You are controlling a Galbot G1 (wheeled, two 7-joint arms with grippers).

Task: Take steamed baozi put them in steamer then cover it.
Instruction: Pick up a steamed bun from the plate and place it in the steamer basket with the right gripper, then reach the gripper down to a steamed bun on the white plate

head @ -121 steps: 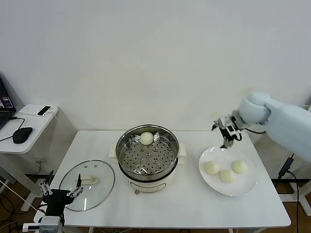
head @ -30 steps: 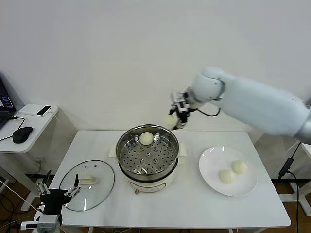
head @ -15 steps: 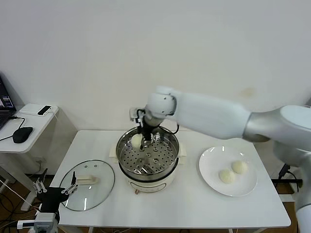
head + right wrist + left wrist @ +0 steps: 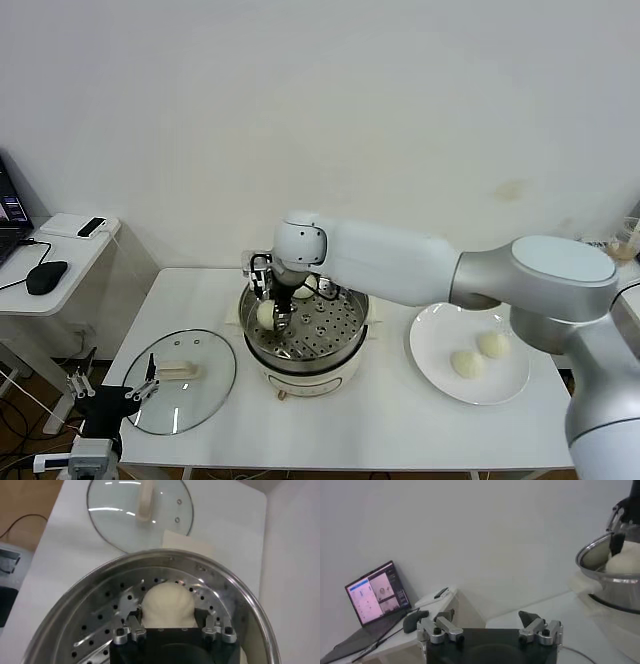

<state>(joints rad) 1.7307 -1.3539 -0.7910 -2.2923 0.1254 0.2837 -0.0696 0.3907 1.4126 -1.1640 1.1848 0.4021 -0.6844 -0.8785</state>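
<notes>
**Second bun carried into the steamer**

Since four seconds ago, the right gripper has been brought from above the plate across into the steamer, and one bun has gone from the plate, where two buns are left. The carried bun is seen clamped between the closed-in fingers, low over the perforated tray on the steamer's left side. Another bun is partly hidden behind the arm at the far side. If the bun is released before it rests on the tray, it may roll against its neighbour; soft dough may also cling to a finger. The left gripper is held fully open, idle, near the lid lying on the table.
</notes>
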